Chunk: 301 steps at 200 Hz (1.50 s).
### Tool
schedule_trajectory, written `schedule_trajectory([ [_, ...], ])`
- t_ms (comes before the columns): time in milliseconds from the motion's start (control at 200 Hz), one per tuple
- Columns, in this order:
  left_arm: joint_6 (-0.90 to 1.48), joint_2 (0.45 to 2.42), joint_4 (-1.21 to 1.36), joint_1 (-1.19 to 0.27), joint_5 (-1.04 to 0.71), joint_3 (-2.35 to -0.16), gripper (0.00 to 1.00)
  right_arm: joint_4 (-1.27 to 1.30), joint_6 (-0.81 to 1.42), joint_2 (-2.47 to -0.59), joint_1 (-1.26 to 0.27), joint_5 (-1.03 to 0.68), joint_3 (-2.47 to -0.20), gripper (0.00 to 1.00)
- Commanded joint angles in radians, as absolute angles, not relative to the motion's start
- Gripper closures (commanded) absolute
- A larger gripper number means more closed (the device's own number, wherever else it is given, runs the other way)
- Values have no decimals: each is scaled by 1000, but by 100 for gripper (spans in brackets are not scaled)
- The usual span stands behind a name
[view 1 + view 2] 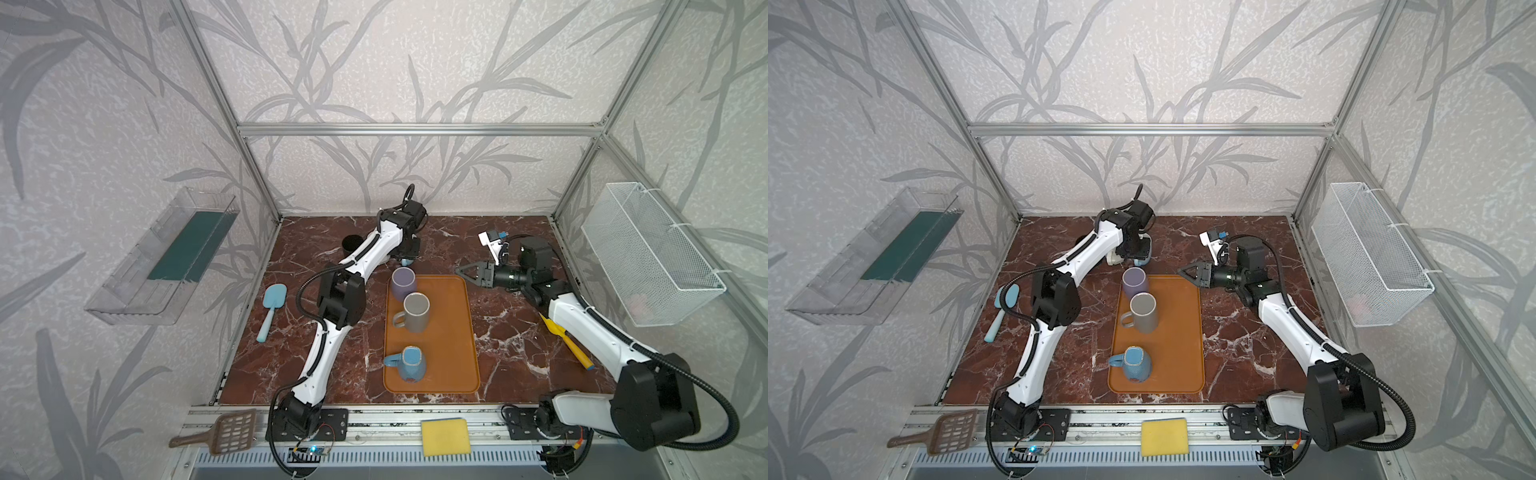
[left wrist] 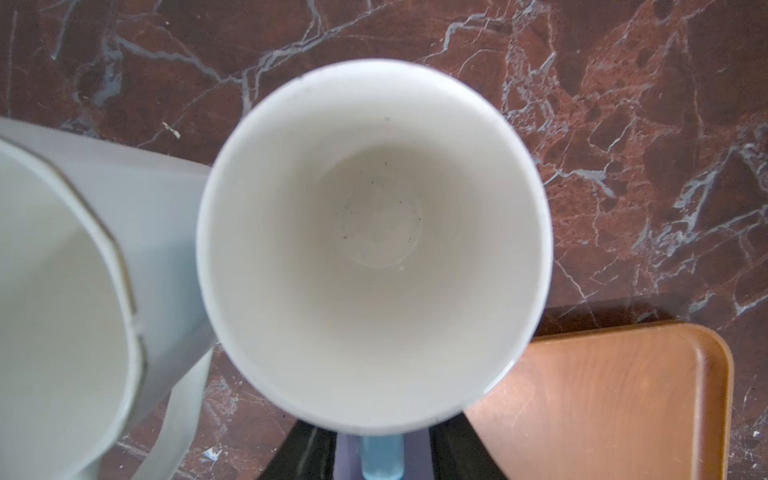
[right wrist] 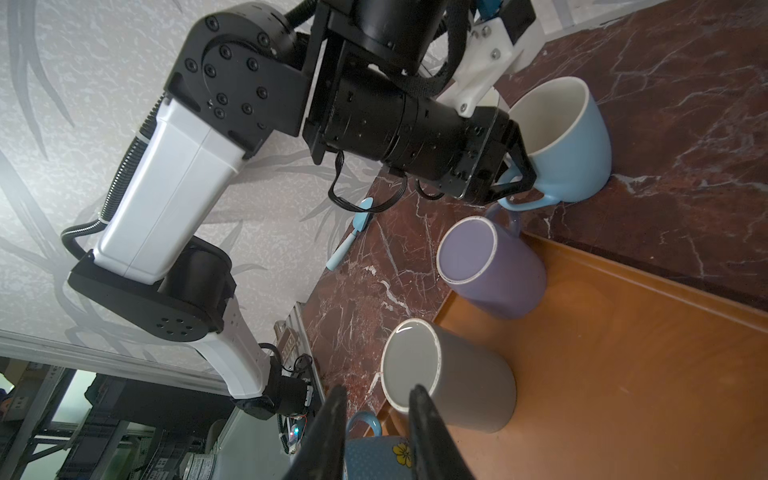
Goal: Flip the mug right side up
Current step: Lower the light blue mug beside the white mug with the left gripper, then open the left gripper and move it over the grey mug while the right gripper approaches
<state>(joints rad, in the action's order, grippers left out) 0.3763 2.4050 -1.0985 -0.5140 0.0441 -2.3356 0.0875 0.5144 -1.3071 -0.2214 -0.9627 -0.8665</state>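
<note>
Left gripper (image 3: 517, 183): jaws stood spread either side of handle (image 2: 382, 457); mug (image 3: 569, 141) upright just beyond it, mouth up. Risk: a finger snagging the handle on retreat, tipping it. Right gripper (image 3: 376, 395) narrowly parted, empty.

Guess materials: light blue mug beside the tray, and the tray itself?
Light blue mug: likely glazed ceramic, going by the smooth soft sheen, thick wall and white inside. Tray: probably moulded plastic with a satin orange-brown finish, rounded raised lip and faint scuffs.
</note>
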Motion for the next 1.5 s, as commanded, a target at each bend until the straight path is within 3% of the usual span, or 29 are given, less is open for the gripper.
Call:
schedule_trajectory([
  [0,367,2325,-1094,-523,60,-2330,61,55,480,-1279,-216,-954,-868,72],
  [355,339,2192,-997,-527,67,-2208,61,-94,364,-1267,-258,-857,-883,72],
  [710,312,1905,-717,-524,83,-1790,60,-257,229,-1302,-425,-643,-969,69],
  [1090,299,1640,-568,-522,117,-1412,60,-317,171,-1429,-529,-568,-1086,67],
  [1499,342,1500,-545,-529,-61,-1151,62,-365,152,-1451,-617,-514,-1079,67],
])
